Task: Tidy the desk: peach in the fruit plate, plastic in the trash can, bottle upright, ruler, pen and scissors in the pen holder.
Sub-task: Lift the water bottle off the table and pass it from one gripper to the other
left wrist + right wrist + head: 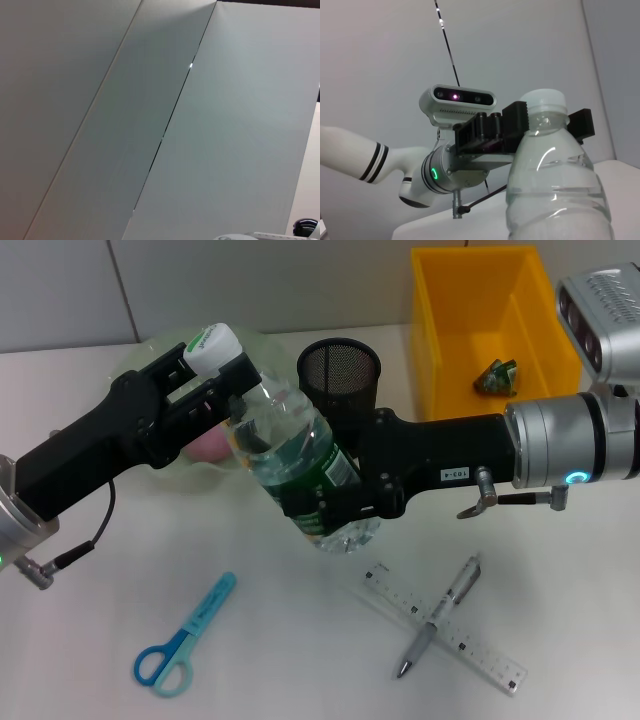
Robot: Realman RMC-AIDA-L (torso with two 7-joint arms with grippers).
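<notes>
Head view: clear plastic bottle [300, 465] with a green label, tilted, lifted above the white table [300, 640].
My left gripper [228, 380] clamps its neck; my right gripper [330, 502] clamps its body beside the black mesh pen holder [339, 375].

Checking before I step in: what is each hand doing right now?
Left hand: shut on the bottle, at the neck just under the cap.
Right hand: shut on the bottle, around its lower body.
</notes>
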